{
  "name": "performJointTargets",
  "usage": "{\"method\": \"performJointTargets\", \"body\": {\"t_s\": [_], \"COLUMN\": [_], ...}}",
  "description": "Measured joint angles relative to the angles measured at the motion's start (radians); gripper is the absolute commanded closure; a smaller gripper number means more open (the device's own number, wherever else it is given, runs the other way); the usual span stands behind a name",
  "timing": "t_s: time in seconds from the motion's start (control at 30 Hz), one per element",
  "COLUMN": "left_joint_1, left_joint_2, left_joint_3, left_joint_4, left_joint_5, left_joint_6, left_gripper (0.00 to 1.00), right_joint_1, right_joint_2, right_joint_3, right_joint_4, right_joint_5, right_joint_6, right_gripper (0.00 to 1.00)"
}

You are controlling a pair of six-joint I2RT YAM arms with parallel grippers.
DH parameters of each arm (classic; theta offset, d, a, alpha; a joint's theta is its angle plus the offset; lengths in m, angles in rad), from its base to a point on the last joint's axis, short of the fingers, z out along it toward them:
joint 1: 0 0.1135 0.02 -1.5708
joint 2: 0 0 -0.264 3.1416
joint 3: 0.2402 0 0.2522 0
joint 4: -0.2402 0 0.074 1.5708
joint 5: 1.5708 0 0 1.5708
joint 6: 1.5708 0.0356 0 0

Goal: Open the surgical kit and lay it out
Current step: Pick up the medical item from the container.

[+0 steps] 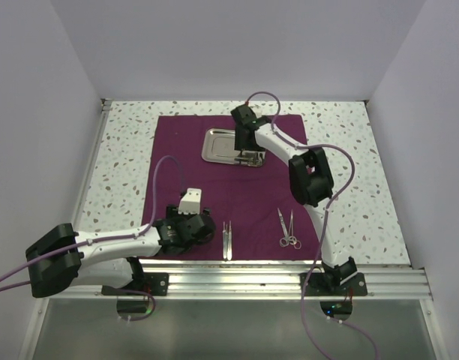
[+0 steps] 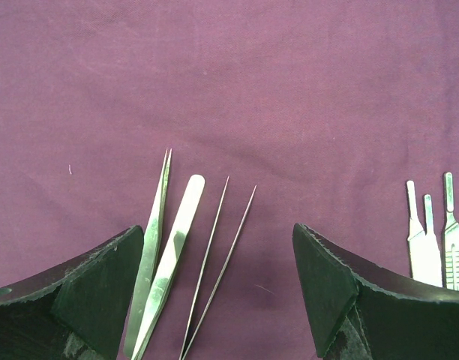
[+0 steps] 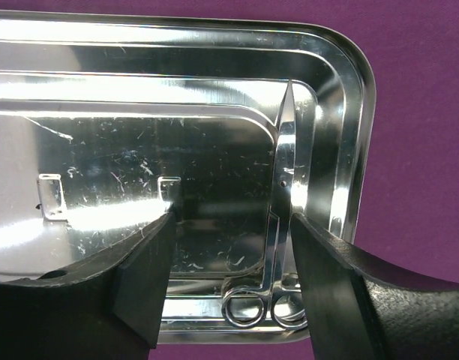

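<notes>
The maroon cloth (image 1: 184, 161) lies spread flat on the table. The steel tray (image 1: 218, 145) sits on its far middle. My right gripper (image 1: 250, 148) hangs open over the tray's right end. In the right wrist view (image 3: 231, 225) ring-handled scissors (image 3: 282, 187) lie in the tray (image 3: 139, 90) between the fingers, close to the right finger. My left gripper (image 1: 203, 226) is open and low over the cloth's near edge. Scalpel handles lie beside it. In the left wrist view (image 2: 218, 251) flat tweezers (image 2: 169, 240) and thin pointed tweezers (image 2: 218, 247) lie between the fingers.
Two ring-handled instruments (image 1: 288, 229) lie on the cloth at the near right. Flat steel instrument tips (image 2: 432, 240) show at the right of the left wrist view. The speckled table (image 1: 349, 165) is walled at the back and sides. A metal rail (image 1: 252, 277) runs along the near edge.
</notes>
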Motion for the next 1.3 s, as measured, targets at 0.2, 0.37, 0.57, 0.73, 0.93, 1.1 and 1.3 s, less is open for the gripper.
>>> {"method": "performJointTargets", "body": {"t_s": [0.2, 0.37, 0.57, 0.73, 0.93, 1.1, 1.3], "left_joint_1": [0.0, 0.0, 0.0, 0.0, 0.0, 0.0, 0.0], "left_joint_2": [0.0, 0.0, 0.007, 0.011, 0.016, 0.022, 0.024], "left_joint_3": [0.0, 0.0, 0.0, 0.0, 0.0, 0.0, 0.0], "left_joint_4": [0.0, 0.0, 0.0, 0.0, 0.0, 0.0, 0.0], "left_joint_5": [0.0, 0.0, 0.0, 0.0, 0.0, 0.0, 0.0], "left_joint_6": [0.0, 0.0, 0.0, 0.0, 0.0, 0.0, 0.0], "left_gripper": [0.16, 0.16, 0.16, 0.16, 0.16, 0.16, 0.16], "right_joint_1": [-0.001, -0.01, -0.02, -0.034, -0.037, -0.038, -0.038], "right_joint_2": [-0.034, -0.093, -0.13, -0.137, -0.137, -0.115, -0.074], "right_joint_3": [-0.077, -0.198, -0.274, -0.283, -0.28, -0.227, -0.11], "right_joint_4": [0.06, 0.138, 0.2, 0.201, 0.198, 0.156, 0.064], "right_joint_5": [-0.011, -0.042, -0.064, -0.071, -0.084, -0.086, -0.092], "right_joint_6": [0.017, 0.051, 0.066, 0.071, 0.07, 0.063, 0.046], "right_gripper": [0.35, 0.36, 0.76, 1.0, 1.0, 1.0, 1.0]}}
